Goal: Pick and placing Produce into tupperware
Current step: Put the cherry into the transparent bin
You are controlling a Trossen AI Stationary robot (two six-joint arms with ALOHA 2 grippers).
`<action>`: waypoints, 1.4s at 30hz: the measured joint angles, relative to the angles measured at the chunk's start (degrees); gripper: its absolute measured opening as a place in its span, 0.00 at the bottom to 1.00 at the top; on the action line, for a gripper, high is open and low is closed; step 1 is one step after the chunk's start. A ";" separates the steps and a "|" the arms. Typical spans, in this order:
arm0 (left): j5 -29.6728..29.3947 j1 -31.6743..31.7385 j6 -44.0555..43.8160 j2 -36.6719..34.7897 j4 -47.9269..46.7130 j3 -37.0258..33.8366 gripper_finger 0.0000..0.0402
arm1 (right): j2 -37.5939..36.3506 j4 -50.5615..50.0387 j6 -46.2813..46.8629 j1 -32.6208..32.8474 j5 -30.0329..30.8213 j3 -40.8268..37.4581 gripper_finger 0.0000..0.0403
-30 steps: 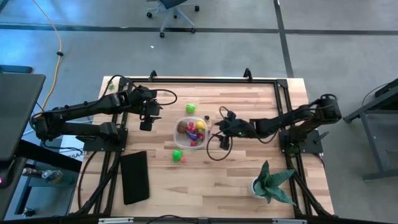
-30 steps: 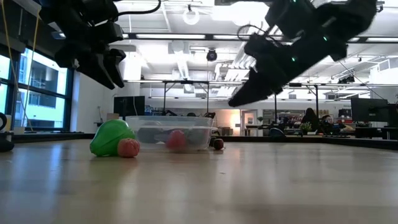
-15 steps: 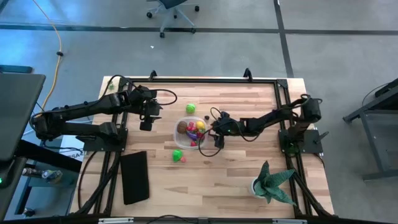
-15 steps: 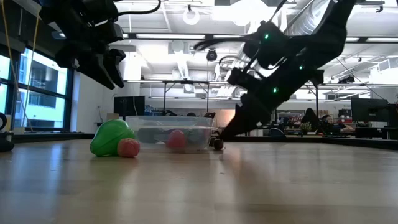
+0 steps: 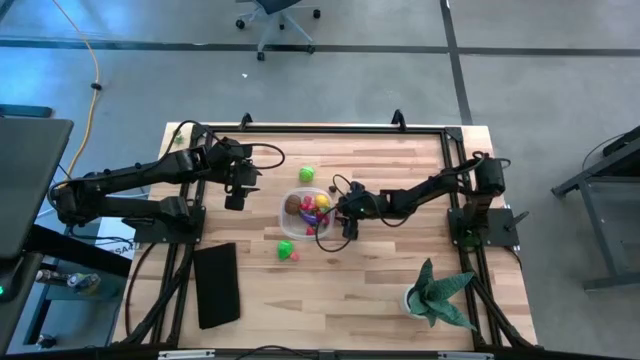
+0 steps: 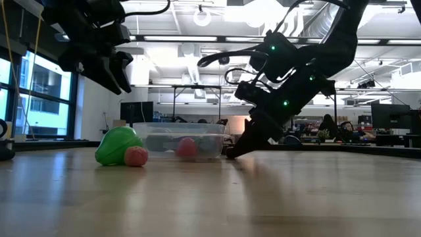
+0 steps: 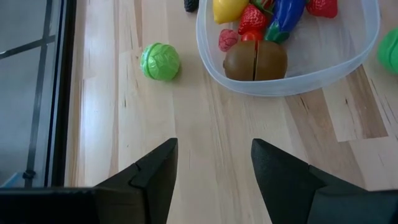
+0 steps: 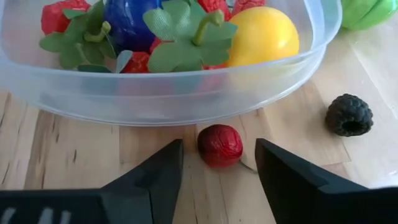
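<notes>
— So where does the tub (image 5: 307, 212) sit?

— Near the middle of the desk (image 5: 390, 290). It is a clear tub, and it holds a yellow fruit (image 8: 262, 35), a blue piece (image 8: 129, 20), strawberries (image 7: 250, 18) with green leaves (image 8: 185, 36), and a brown fruit split in two (image 7: 255, 60).

— And what is closest to the tub?

— A small dark red fruit (image 8: 220, 145) lies on the desk just beside the tub's wall. A black berry (image 8: 349, 114) lies a bit farther from the tub, apart from the red one. On other sides of the tub there are a round green piece (image 7: 160, 61), and a bigger green piece (image 6: 118, 145) with a small pink fruit (image 6: 136, 156) touching it.

— What about the right hand (image 8: 217, 163)?

— It is down at the desk right by the tub, its fingers (image 8: 157, 180) spread, one on each side of the dark red fruit. They do not touch it, so it grips nothing.

— And the left hand (image 7: 211, 168)?

— It hangs above the desk on the tub's other side, pointing toward the tub. Its fingers are parted with only bare wood between them.

— Anything farther off from the tub?

— A flat black slab (image 5: 216, 285) lies toward one desk corner, and a spiky green potted plant (image 5: 437, 295) stands toward another, both well apart from the tub.
</notes>
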 joint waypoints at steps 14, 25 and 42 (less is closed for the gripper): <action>0.00 0.00 0.00 0.00 0.00 0.00 0.48 | 0.00 -0.02 1.11 0.00 -0.20 0.00 0.34; 0.00 0.00 0.00 0.00 0.00 0.00 0.48 | 0.00 0.00 1.29 0.00 -0.20 0.00 0.24; 0.00 0.00 0.00 0.00 -0.01 0.00 0.48 | -3.31 -4.91 2.78 1.51 3.26 -0.04 0.21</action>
